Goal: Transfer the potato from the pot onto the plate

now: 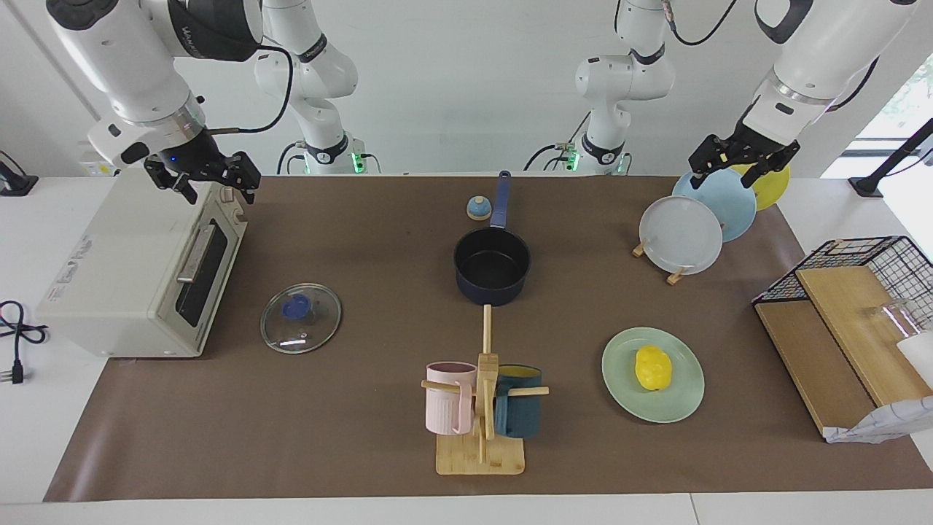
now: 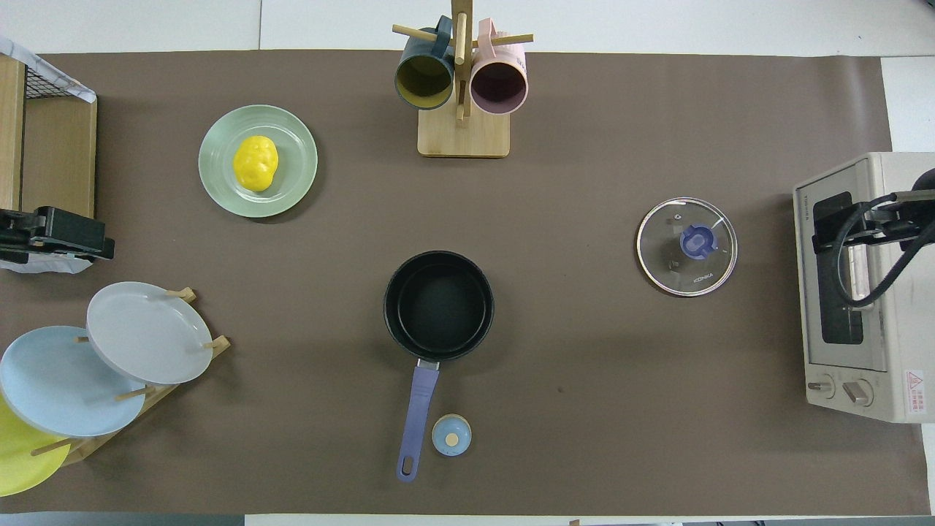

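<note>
The yellow potato (image 1: 652, 367) lies on the mint-green plate (image 1: 681, 397), toward the left arm's end of the table; it also shows in the overhead view (image 2: 256, 163) on the plate (image 2: 292, 183). The navy pot (image 1: 492, 266) stands empty at the table's middle, its handle pointing toward the robots; it also shows in the overhead view (image 2: 438, 305). My left gripper (image 1: 723, 177) is open and empty, raised over the plate rack. My right gripper (image 1: 217, 191) is open and empty, raised over the toaster oven.
A rack (image 1: 678, 273) holds grey-white (image 1: 681, 235), light blue (image 1: 718, 204) and yellow plates. A glass lid (image 1: 301, 318) lies beside the toaster oven (image 1: 131, 270). A mug tree (image 1: 481, 408) holds a pink and a teal mug. A small blue bell (image 1: 478, 208) sits by the pot's handle. A wire basket (image 1: 860, 270) is at the left arm's end.
</note>
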`<state>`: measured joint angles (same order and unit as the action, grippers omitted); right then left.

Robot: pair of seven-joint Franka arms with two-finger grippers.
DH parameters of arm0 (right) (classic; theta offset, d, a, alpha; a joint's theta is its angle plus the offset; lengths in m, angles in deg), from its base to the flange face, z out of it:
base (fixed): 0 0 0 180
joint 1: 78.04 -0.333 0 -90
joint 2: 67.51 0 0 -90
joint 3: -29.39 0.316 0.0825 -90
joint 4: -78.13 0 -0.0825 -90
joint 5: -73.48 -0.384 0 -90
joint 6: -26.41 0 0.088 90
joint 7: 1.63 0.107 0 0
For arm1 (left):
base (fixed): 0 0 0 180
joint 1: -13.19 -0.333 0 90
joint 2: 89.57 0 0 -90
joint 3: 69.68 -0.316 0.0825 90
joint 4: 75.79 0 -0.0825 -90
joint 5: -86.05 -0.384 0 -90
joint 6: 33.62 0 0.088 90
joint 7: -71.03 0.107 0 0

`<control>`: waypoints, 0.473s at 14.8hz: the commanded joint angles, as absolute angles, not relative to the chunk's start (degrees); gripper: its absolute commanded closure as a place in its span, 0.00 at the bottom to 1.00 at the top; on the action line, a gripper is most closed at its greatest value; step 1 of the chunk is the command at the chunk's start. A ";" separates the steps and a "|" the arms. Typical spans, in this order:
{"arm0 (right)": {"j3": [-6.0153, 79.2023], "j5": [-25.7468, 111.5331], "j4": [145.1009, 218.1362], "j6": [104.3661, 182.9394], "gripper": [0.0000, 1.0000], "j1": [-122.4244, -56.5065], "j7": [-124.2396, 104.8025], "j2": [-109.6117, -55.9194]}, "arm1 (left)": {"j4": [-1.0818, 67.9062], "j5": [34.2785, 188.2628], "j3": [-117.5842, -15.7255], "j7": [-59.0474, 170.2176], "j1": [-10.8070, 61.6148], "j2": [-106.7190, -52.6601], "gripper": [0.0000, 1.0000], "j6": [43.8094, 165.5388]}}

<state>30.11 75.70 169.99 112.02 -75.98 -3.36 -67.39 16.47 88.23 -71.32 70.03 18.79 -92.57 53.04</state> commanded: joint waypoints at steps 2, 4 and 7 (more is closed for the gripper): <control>30.54 74.54 171.29 113.15 0.00 -75.40 -3.21 -66.19 | 11.52 86.92 -71.35 71.82 18.72 -90.82 0.00 52.36; 30.54 74.54 171.29 113.24 0.00 -75.40 -3.21 -66.19 | 8.42 86.14 -71.35 71.82 18.72 -89.58 0.00 46.48; 30.54 74.45 171.29 113.07 0.00 -75.49 -3.21 -65.93 | 12.09 84.46 -71.09 71.82 18.81 -91.15 0.00 45.30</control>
